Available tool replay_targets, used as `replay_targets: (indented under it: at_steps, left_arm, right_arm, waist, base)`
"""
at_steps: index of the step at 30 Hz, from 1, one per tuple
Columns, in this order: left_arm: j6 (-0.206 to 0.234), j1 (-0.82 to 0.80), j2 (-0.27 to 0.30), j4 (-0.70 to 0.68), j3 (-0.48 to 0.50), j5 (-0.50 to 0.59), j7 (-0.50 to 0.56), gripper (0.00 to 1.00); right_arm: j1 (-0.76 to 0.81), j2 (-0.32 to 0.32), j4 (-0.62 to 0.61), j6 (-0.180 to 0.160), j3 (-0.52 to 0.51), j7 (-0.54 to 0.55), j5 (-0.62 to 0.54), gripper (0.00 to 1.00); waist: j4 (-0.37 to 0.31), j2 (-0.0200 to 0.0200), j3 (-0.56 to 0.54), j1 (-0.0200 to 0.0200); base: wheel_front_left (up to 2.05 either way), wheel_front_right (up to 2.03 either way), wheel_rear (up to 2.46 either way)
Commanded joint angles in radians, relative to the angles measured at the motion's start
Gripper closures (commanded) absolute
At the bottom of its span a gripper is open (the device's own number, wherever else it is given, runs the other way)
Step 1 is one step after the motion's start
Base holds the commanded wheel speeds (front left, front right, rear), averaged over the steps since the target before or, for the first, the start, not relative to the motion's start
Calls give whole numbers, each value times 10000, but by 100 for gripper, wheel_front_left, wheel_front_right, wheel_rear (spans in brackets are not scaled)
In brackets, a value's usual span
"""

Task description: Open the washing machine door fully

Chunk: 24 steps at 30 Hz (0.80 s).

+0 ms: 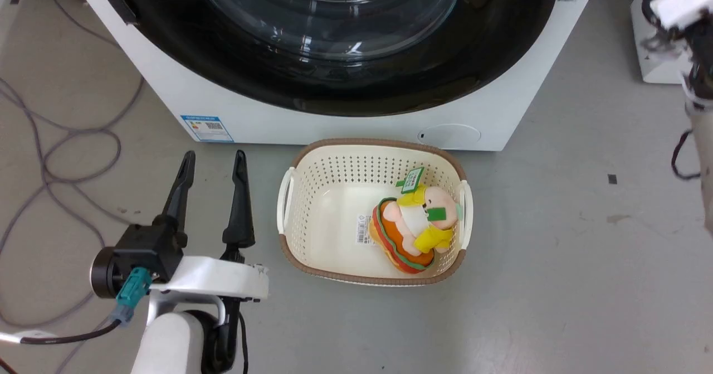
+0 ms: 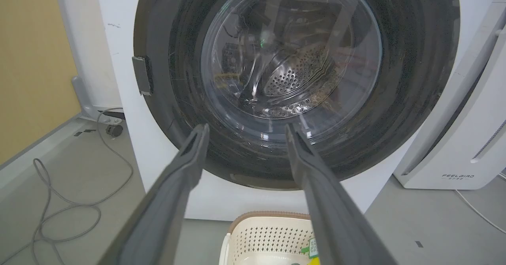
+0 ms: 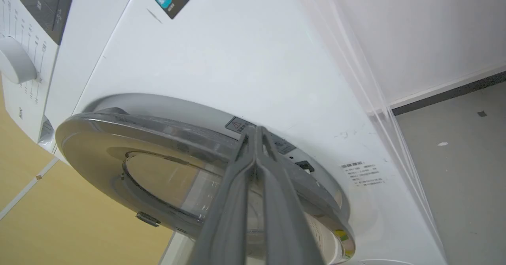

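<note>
The washing machine door (image 1: 490,45) is a glossy black disc with a clear glass bowl (image 1: 328,11), spanning the white machine (image 1: 167,84). In the right wrist view the door (image 3: 99,138) shows edge-on, standing slightly off the machine's front, with a latch slot (image 3: 304,165) visible behind its rim. My right gripper (image 3: 255,130) is shut, its tips at that rim's gap. My left gripper (image 1: 214,159) hangs open over the floor, left of the basket. In its wrist view the left gripper (image 2: 247,127) points at the door (image 2: 407,79) from a distance.
A cream basket (image 1: 312,156) holding a plush toy (image 1: 415,223) sits on the floor right before the machine. Grey cables (image 1: 83,140) loop on the floor at the left. A white appliance (image 2: 466,138) stands right of the machine. My right arm (image 1: 696,39) runs along the right edge.
</note>
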Motion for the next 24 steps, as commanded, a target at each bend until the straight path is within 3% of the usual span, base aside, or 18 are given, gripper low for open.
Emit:
replay_targets:
  at_steps: [1,11,24]
  left_arm:
    - [57,-249,22,-58,-54,-69,-104,0]
    - [122,-701,24,-156,-204,-341,-312,0]
    - [196,-1177,27,-152,-362,-697,-584,0]
  right_arm:
    - [-613,-81,329,-3,157,220,252,100]
    - [-2682,52,1562,-4,1215,1541,492,100]
    - [-4570,212,3098,-5,2271,2357,917,100]
  waist:
    - [36,0,97,-1]
    - [182,0,657,-1]
    - [434,0,1246,-1]
  base:
    - [0,0,0]
    - [0,0,0]
    - [0,0,0]
